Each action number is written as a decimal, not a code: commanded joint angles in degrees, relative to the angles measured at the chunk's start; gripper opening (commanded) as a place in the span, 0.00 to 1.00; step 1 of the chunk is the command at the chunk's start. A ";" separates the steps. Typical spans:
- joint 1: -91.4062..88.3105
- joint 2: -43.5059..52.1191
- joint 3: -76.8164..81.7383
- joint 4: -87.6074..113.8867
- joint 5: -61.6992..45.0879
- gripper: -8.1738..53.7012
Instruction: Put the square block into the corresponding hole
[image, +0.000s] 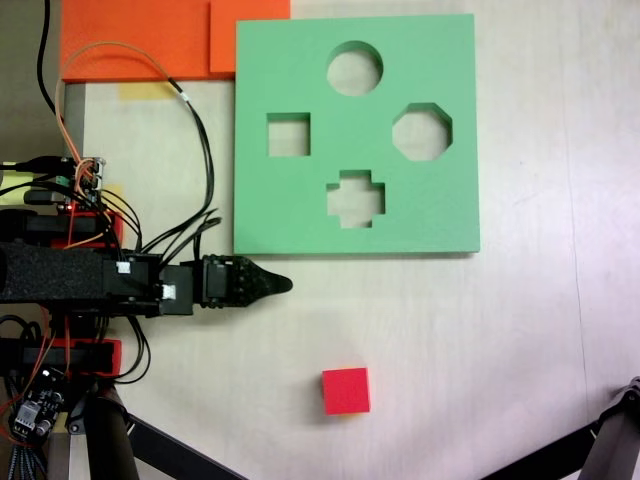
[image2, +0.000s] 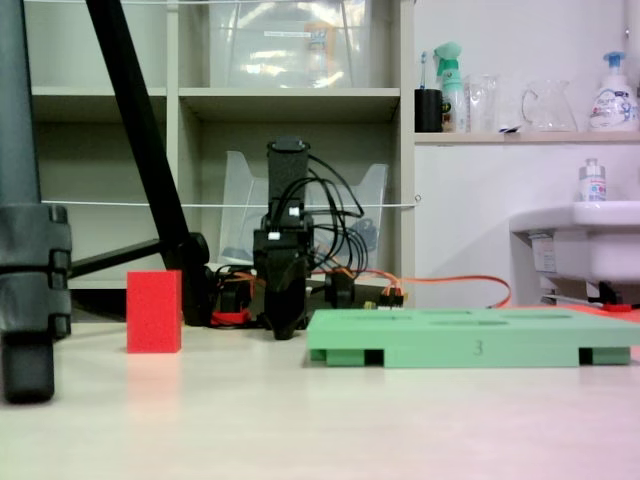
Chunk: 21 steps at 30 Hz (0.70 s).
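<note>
Square block (image: 346, 390) sits free on the bare table (image: 500, 340), well apart from everything, so a grasp from above looks unobstructed. Up and left of it in this fixed view, the claw (image: 284, 284) rests low beside the green board's (image: 450, 200) near edge, holding nothing; its tips sit close together, but slightly open. Further up, the corresponding hole (image: 288, 134) lies empty beside the cross cut-out (image: 355, 197). Orange sheets (image: 140, 35) stay clear.

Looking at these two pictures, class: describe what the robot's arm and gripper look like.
The arm is black, blocky motor segments in a row, ending in a black pointed gripper. Black and orange cables loop off it; red brackets sit at its base.
</note>
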 joint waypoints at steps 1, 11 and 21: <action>-0.70 4.13 3.96 1.49 2.55 0.68; 6.06 4.13 3.08 -7.73 53.00 0.67; 21.36 2.02 -45.00 51.06 73.83 0.48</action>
